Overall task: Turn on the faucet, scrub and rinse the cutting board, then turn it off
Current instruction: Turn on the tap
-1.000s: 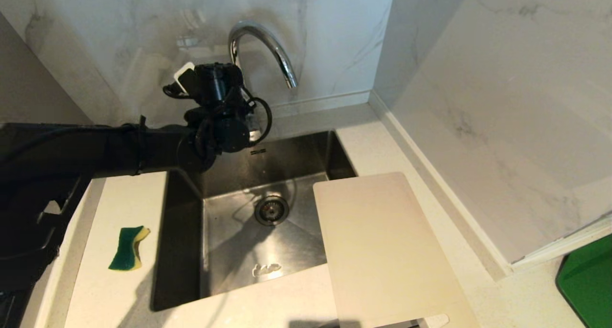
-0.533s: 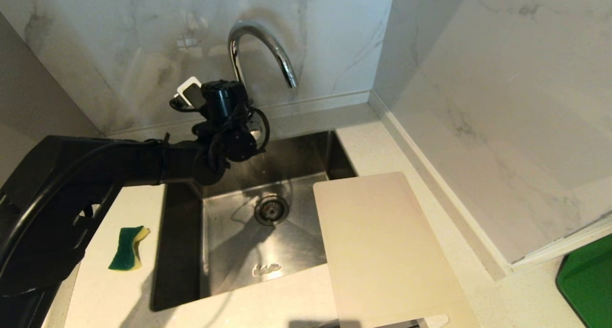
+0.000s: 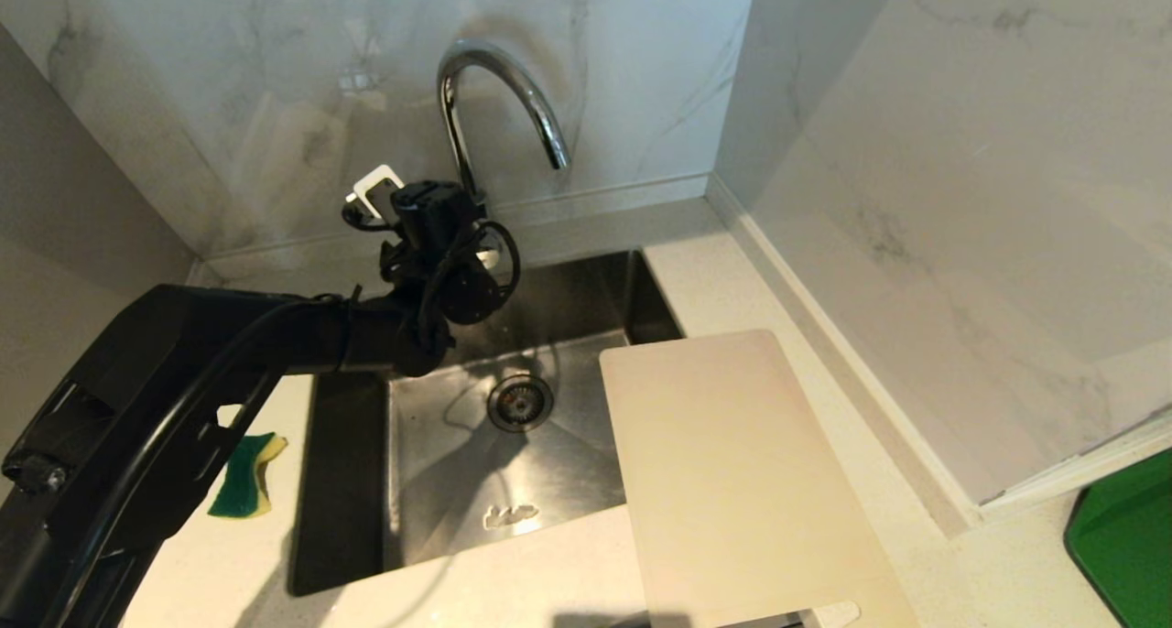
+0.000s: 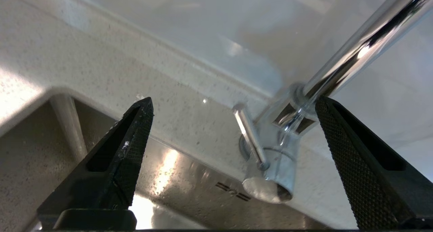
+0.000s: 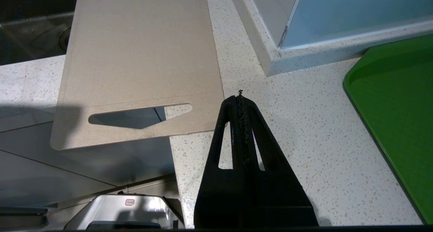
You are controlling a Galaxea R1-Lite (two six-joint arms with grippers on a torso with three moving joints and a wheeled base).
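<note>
Left gripper (image 4: 233, 107) lowered from beside the faucet (image 3: 494, 88) neck to its base, jaws now spread wide around the side lever (image 4: 250, 137).

No water is seen running; every step is judged outstanding. The cutting board (image 3: 732, 481) lies dry right of the faucet, overhanging the sink (image 3: 348, 481). A sponge (image 3: 245, 474) waits left of it. The right gripper (image 5: 241, 100) is parked, closed and empty, near a green tray (image 5: 399, 117). Nothing blocks the lever.
</note>
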